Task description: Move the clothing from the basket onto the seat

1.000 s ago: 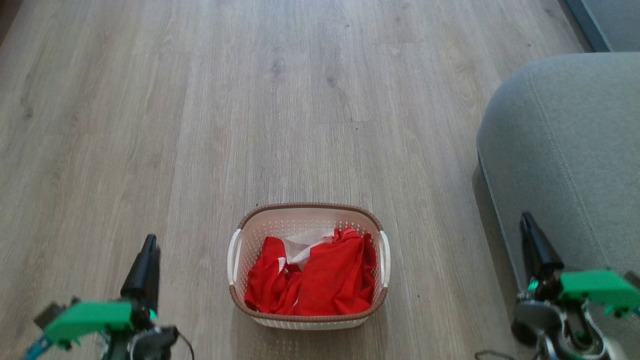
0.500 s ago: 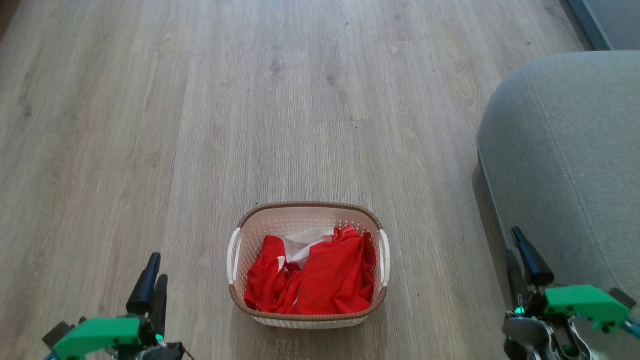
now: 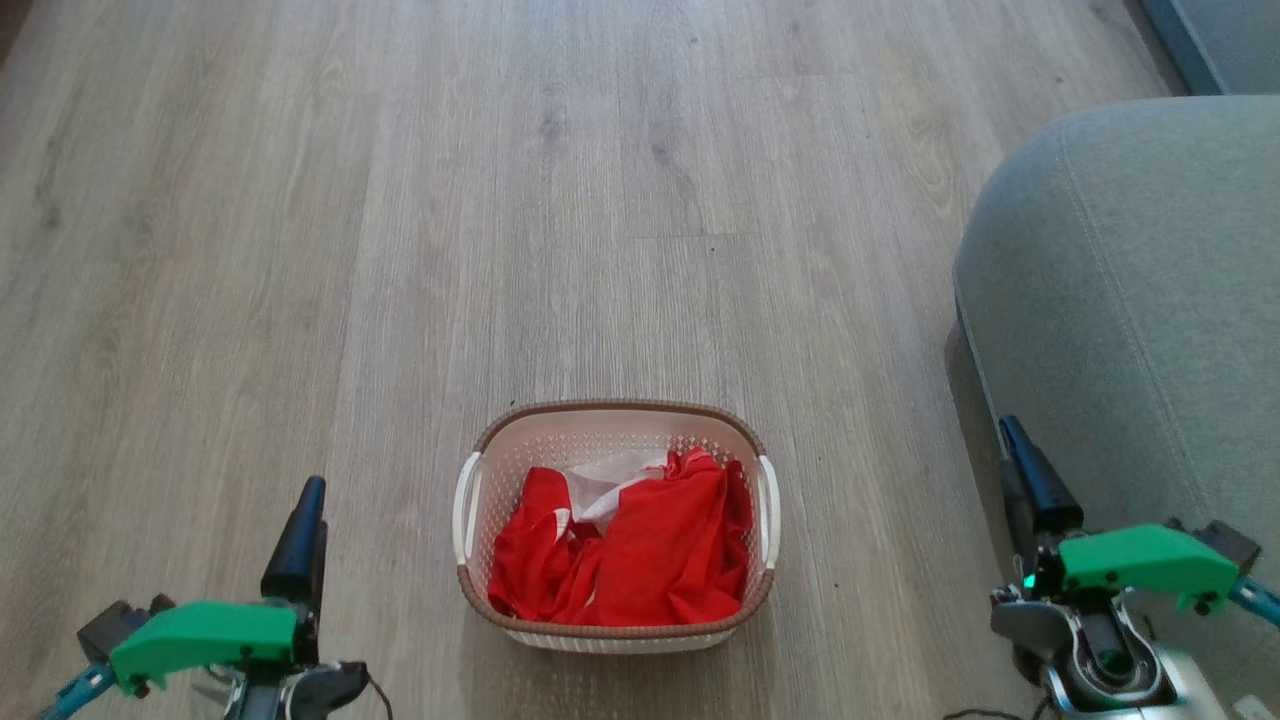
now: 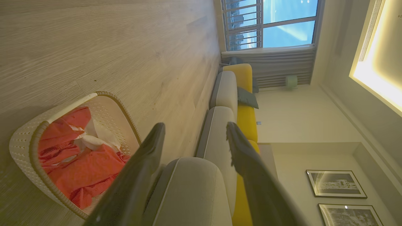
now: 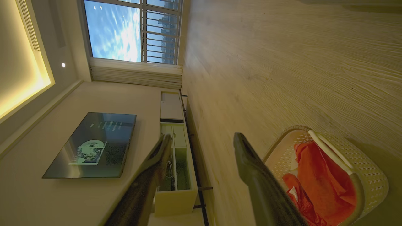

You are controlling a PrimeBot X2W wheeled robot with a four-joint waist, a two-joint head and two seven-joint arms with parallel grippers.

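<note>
The cream basket (image 3: 470,585) with a brown rim stands on the floor at the lower middle of the head view. Crumpled red clothing (image 3: 650,555) with white parts lies inside it. The grey-green seat (image 3: 1130,290) rises at the right. My left gripper (image 3: 308,500) hovers left of the basket, open and holding nothing. My right gripper (image 3: 1015,450) hangs between basket and seat, also open. In the left wrist view the left gripper (image 4: 194,131) is spread wide, with the basket (image 4: 23,147) and clothing (image 4: 84,169) at lower left. The right gripper (image 5: 202,141) shows basket (image 5: 372,175) and clothing (image 5: 320,185) at lower right.
Wood-look floor (image 3: 500,200) stretches ahead and to the left. A long sofa with yellow cushions (image 4: 246,119) runs beyond the seat. A wall television (image 5: 91,144) and a low white cabinet (image 5: 176,188) line the opposite wall. Another grey sofa section shows at the far upper right.
Both grippers have opened. Each arm dipped and rose again; the right gripper now stands a little further left, nearer the basket. The clothing has not moved.
</note>
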